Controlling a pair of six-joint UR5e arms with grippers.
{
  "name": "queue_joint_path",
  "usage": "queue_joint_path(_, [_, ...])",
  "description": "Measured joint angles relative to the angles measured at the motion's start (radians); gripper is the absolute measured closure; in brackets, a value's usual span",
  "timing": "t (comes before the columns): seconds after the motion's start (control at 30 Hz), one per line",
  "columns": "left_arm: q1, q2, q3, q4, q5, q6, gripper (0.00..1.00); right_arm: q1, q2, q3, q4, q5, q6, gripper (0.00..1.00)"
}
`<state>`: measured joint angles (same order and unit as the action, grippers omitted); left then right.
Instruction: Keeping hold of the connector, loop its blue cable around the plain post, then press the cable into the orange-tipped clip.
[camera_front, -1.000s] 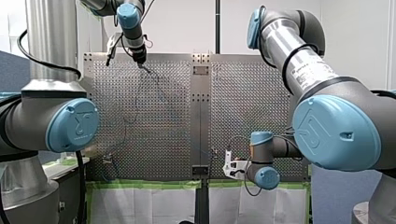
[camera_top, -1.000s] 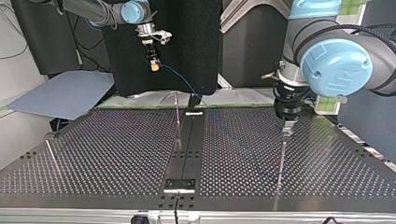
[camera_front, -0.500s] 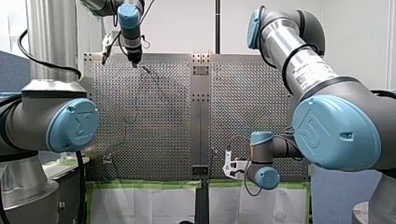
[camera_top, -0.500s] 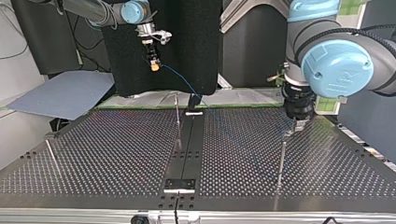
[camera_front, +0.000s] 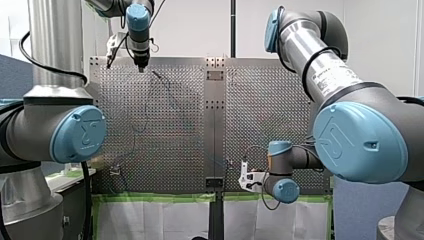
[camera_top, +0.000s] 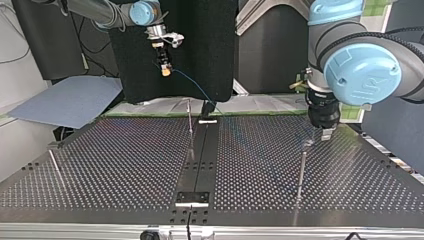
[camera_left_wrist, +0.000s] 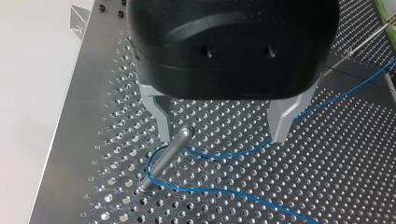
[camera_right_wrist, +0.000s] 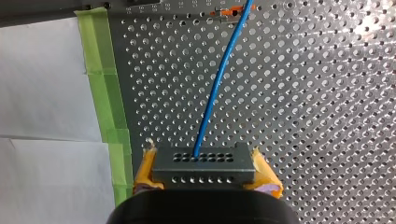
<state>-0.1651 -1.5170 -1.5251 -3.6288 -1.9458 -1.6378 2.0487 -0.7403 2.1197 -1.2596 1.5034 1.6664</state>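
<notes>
Over the last second my left arm (camera_top: 360, 65) has swung toward the top view's right. It has carried my left tool (camera_top: 327, 134) off the plain post (camera_top: 301, 170), so the tool now hangs just beside the post's tip rather than over it. In the left wrist view the tool's metal fingers are spread apart with nothing between them, and the blue cable (camera_right_wrist: 219, 70) curls around the post's foot. I judge the looping step done, with my left arm backing clear. My right arm (camera_top: 100, 12) has not shifted. My right tool (camera_top: 165, 69) is clamped by its yellow pads on the connector (camera_right_wrist: 204, 163), held high over the tabletop (camera_top: 125, 165) near its far edge in the top view. What is left is pressing the cable into the orange-tipped clip (camera_right_wrist: 231, 11). The cable already runs over or close by the clip, but I cannot tell whether it is seated.

Counted:
- two arms
- one perforated tabletop
- two tools
- three thin uprights in the top view: the plain post, a middle upright (camera_top: 190, 122) and a left upright (camera_top: 56, 167); I cannot tell there whether either is the clip
- one cable
- one connector
- one orange-tipped clip
</notes>
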Motion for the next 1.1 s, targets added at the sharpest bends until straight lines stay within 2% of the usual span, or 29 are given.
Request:
queue_joint_path(0.57, [-0.003,0.001,0.001,0.008,0.009,0.012,0.0,0.001,0.0,0.0,0.003,0.0,0.003,1.0])
queue_joint_path(0.93, [-0.026,-0.001,0.001,0.095,0.109,0.1,0.0,0.004,0.0,0.0,0.006,0.0,0.007,1.0])
queue_joint_path(1.1, [-0.048,-0.02,0.003,0.14,0.154,0.082,0.0,0.004,0.0,0.0,0.006,0.0,0.009,1.0])
